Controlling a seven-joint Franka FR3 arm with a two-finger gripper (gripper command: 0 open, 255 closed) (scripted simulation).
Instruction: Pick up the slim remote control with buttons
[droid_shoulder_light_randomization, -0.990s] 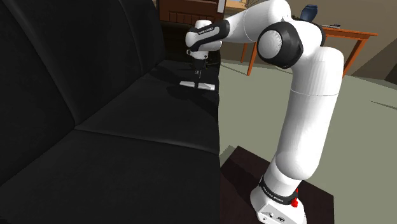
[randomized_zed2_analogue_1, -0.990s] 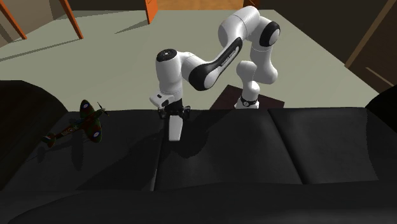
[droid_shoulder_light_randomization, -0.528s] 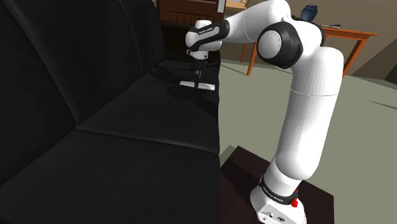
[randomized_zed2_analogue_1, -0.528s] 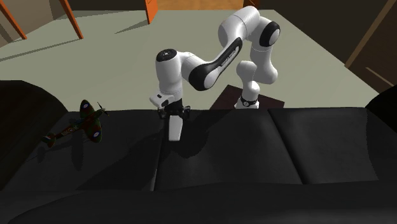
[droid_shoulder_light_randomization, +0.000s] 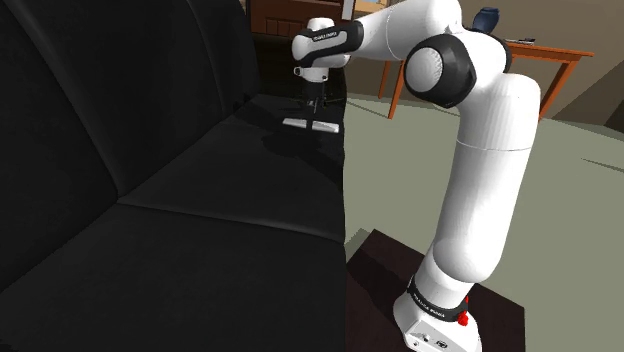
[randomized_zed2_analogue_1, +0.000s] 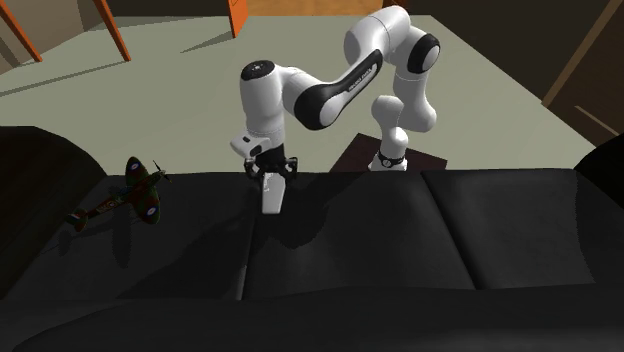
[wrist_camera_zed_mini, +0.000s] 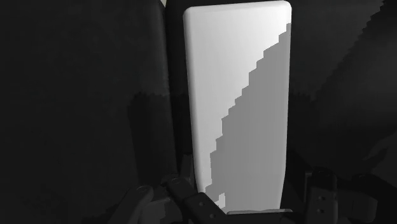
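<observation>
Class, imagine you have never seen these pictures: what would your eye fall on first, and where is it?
The big white arm stands out first, bending from its stand over a black sofa. Its pincer clasps a plain white remote near the seat's front edge. On the seat at the second exterior view's left sits a small green toy plane.

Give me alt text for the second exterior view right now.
The white arm's black gripper clasps a plain white slim remote in its jaws, over a black sofa. A toy plane lies on the sofa toward the view's left.
</observation>
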